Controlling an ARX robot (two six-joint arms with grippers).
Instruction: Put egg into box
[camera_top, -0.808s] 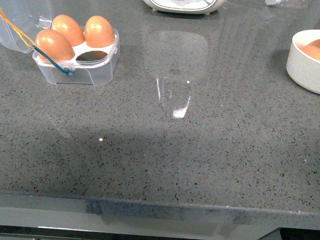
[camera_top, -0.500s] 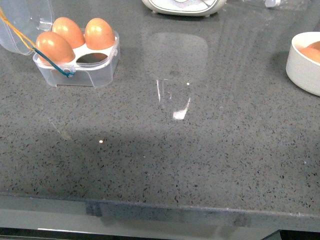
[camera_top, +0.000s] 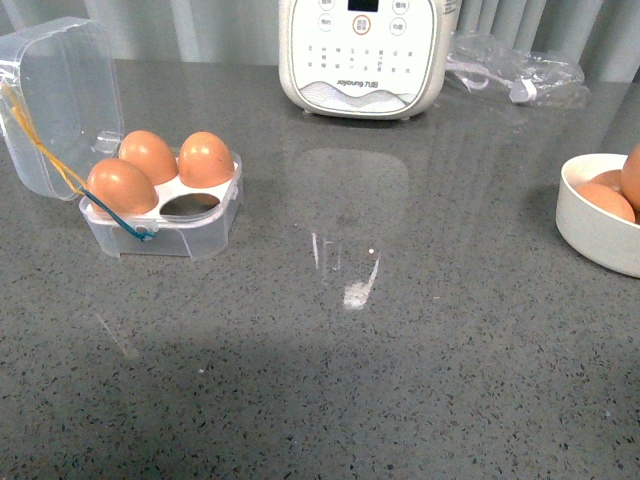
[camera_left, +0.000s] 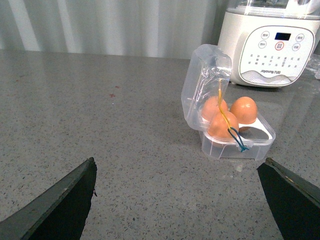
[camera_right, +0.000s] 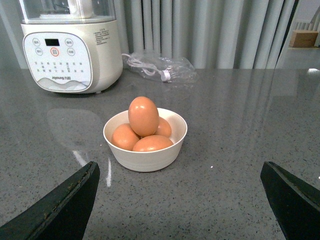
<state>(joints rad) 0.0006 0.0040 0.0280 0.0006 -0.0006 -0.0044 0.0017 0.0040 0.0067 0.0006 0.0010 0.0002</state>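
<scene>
The clear plastic box (camera_top: 165, 228) stands at the left of the grey counter with its lid (camera_top: 60, 100) open. It holds three brown eggs (camera_top: 205, 158); its front right cup is empty. It also shows in the left wrist view (camera_left: 237, 142). A white bowl (camera_top: 600, 230) at the right edge holds several brown eggs; in the right wrist view the top egg (camera_right: 143, 116) stands on the others. My left gripper (camera_left: 177, 200) is open and empty, short of the box. My right gripper (camera_right: 180, 200) is open and empty, short of the bowl (camera_right: 145, 157). Neither arm shows in the front view.
A white Joyoung appliance (camera_top: 362, 55) stands at the back middle. A clear plastic bag with a cable (camera_top: 515, 75) lies at the back right. Grey curtains hang behind the counter.
The front view has tilted up: the box, bowl and appliance sit lower in the picture, and the back of the counter now shows. Nothing on the counter has moved.
</scene>
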